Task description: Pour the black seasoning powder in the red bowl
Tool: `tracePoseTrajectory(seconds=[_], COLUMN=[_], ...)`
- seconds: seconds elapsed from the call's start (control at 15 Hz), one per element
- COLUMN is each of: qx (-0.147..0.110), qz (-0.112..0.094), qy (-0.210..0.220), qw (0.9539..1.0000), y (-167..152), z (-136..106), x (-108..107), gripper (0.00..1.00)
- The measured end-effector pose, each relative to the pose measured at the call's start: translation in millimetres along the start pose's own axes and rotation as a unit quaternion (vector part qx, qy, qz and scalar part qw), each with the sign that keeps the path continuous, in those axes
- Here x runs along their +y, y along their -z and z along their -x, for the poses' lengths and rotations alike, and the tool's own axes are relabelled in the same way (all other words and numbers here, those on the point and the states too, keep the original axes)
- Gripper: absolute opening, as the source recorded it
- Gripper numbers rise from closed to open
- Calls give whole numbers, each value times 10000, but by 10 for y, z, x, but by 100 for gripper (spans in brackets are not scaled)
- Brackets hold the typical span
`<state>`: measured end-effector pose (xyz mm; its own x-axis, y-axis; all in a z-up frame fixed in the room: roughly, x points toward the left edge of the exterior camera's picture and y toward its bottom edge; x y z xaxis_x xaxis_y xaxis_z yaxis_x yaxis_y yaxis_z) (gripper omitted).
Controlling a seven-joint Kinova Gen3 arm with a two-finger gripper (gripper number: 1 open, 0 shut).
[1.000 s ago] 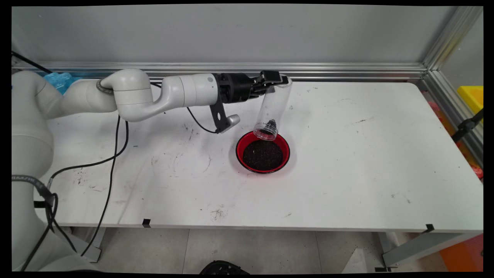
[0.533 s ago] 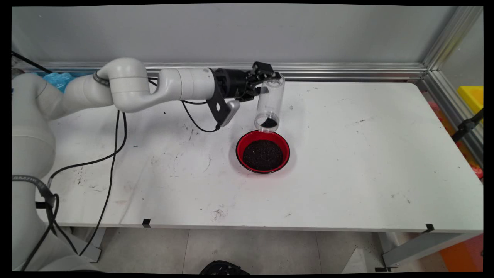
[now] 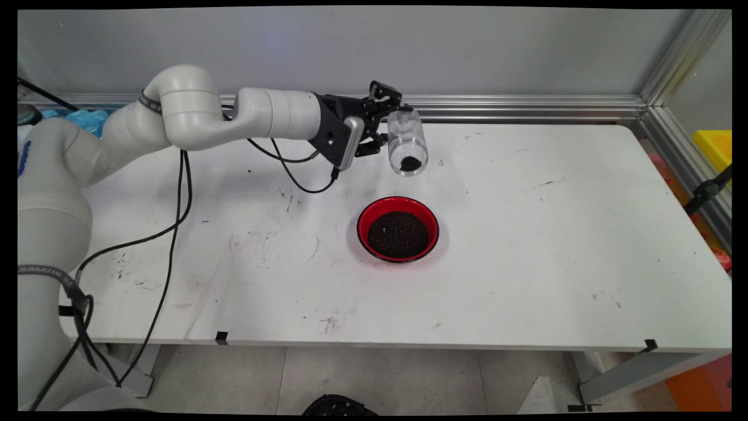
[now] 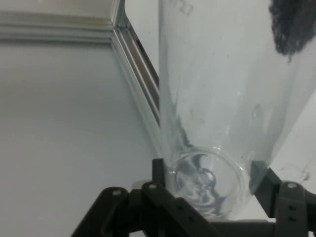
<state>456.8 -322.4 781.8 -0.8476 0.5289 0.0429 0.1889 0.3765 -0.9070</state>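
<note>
1. Clamping a clear plastic jar (image 3: 407, 142) by its closed base end, the gripper (image 3: 383, 120) has its fingers pressed against the jar's sides, high over the far part of the table (image 3: 526, 234).
2. A small dark clump (image 3: 411, 163) sits near the jar's lower end.
3. A red bowl (image 3: 398, 228) of dark grains stands nearer, apart from the jar.
4. The white tabletop is scuffed; an aluminium rail (image 3: 526, 107) and grey wall (image 3: 350, 52) lie behind.

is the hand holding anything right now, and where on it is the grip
Yes: the hand is shut on a clear plastic jar, gripping it at its closed base end.
</note>
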Motion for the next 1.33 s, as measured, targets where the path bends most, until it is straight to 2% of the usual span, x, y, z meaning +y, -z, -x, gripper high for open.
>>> tracePoseTrajectory(seconds=[0.2, 0.4, 0.47, 0.6, 0.8, 1.0, 1.07, 1.13, 1.2, 1.33], qx=[14, 87, 113, 163, 210, 188, 186, 175, 168, 139], qz=[206, 440, 525, 674, 825, 962, 995, 1060, 1103, 1292], qy=[749, 1611, 1880, 2368, 3089, 3758, 3878, 4054, 4163, 4492], qw=[9970, 9859, 9807, 9691, 9473, 9215, 9162, 9078, 9024, 8839], y=[14, 34, 41, 51, 60, 78, 82, 89, 94, 110], z=[39, 78, 98, 139, 220, 319, 338, 362, 377, 411], x=[-48, -113, -139, -188, -259, -289, -291, -289, -287, -267], gripper=[0, 0, 0, 0, 0, 0, 0, 0, 0, 0])
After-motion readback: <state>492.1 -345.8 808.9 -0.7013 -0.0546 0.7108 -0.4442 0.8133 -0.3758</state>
